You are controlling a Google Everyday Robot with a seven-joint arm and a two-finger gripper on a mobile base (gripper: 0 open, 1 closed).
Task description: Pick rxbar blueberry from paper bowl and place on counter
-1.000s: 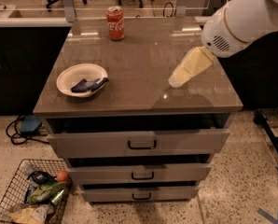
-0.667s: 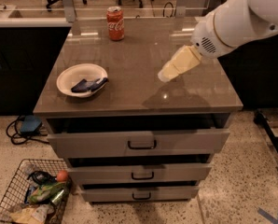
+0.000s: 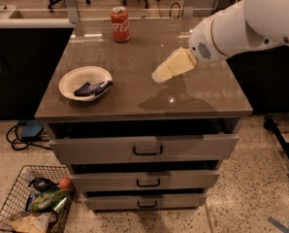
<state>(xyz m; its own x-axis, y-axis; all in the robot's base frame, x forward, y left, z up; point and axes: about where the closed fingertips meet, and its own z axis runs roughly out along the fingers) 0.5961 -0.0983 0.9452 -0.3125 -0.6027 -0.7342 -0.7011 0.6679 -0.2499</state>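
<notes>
Gripper (image 3: 160,74), cream-coloured and wedge-shaped, hangs above the middle of the counter (image 3: 135,101), tilted down and to the left, well apart from the bowl; how far open it stands cannot be told, and the bar is not in its hold. Far left on the speckled floor sits a wire basket (image 3: 8,210) holding crumpled packets and a small orange round thing, with a dark cable (image 3: 18,132) lying above it near the cabinet. On the counter's left part rests the paper bowl (image 3: 69,78), upright, and the rxbar blueberry (image 3: 92,88) lies inside it, leaning toward the right side of the rim. A red soda can (image 3: 120,24) stands upright near the back edge, well apart from the bowl. Below the countertop are three grey drawers (image 3: 193,149) with black handles. To the right, the white arm (image 3: 251,18) reaches in from the upper corner.
</notes>
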